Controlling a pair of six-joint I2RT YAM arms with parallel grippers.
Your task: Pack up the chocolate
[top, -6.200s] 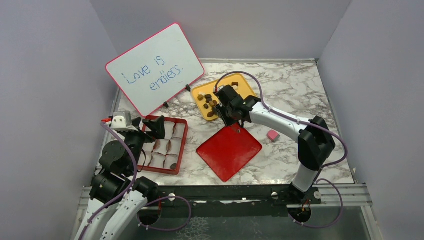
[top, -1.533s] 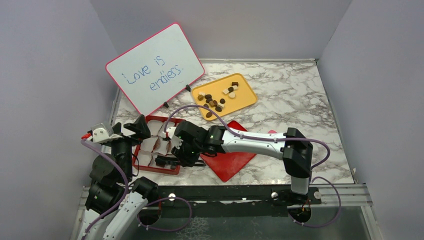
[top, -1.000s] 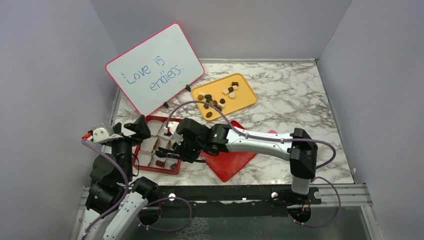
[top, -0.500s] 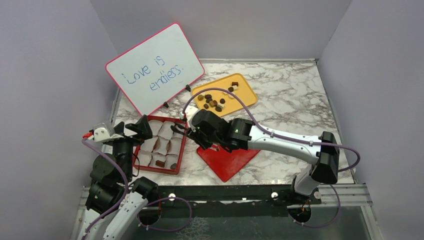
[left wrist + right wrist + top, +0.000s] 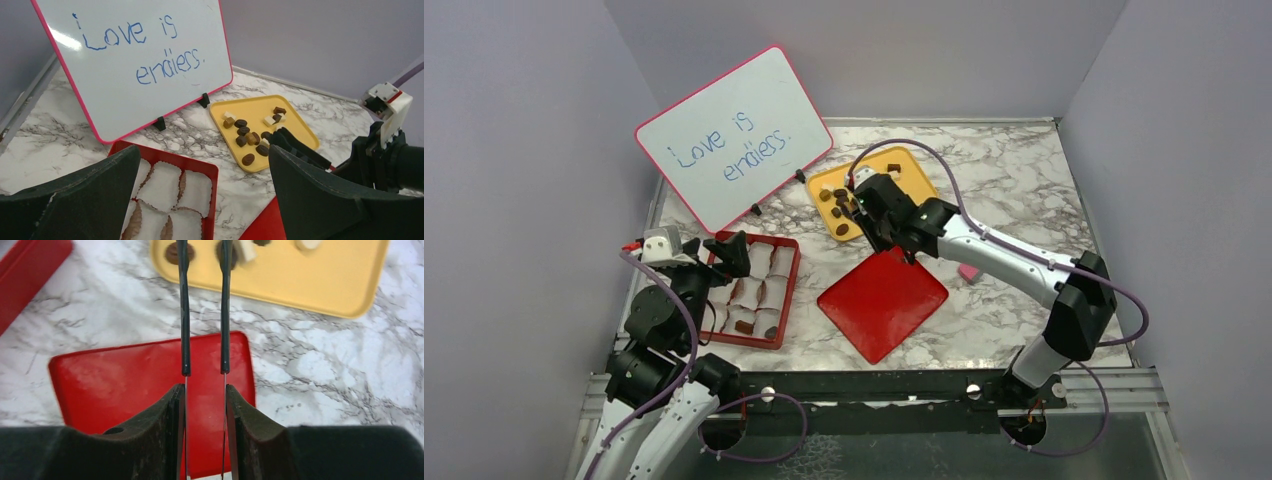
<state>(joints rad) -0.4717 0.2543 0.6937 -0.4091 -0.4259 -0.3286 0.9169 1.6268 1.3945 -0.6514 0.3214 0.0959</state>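
The chocolate (image 5: 842,209) lies as several brown and cream pieces on a yellow tray (image 5: 916,182), also seen in the left wrist view (image 5: 247,137). Two more brown pieces (image 5: 744,326) sit in paper cups in the front row of the red box (image 5: 790,290). My right gripper (image 5: 876,218) (image 5: 204,390) is shut on thin black-tipped tweezers (image 5: 184,315). Their tips hover apart over the tray's near edge beside a brown piece (image 5: 173,252), with nothing between them. My left gripper (image 5: 729,254) (image 5: 204,152) hangs wide open above the box's far end.
A red lid (image 5: 882,302) lies flat between the box and the right arm. A small pink cube (image 5: 969,272) peeks out behind that arm. A pink-framed whiteboard (image 5: 734,135) stands at the back left. Grey walls close in the marble table.
My right arm has swung from the red box back to the yellow tray, leaving a second brown piece in the box's front row. The left gripper has shifted slightly right.
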